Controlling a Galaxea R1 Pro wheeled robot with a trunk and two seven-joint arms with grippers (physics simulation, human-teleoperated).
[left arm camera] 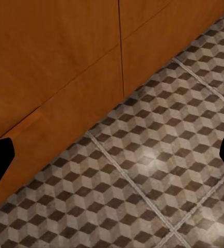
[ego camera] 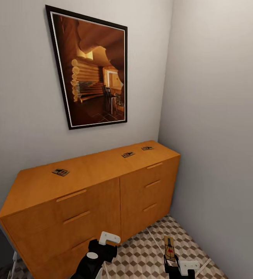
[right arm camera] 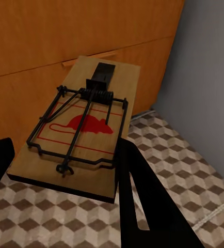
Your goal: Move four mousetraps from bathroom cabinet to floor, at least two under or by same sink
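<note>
Flat wooden mousetrap in right tool

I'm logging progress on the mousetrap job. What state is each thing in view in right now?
Left gripper: open, holding nothing, above the bathroom floor.
Right gripper: shut on a mousetrap, held over the floor.
Three other mousetraps: lying flat on the cabinet top.
Cabinet: all visible drawers closed.
Framed picture: hanging on the wall.
</note>
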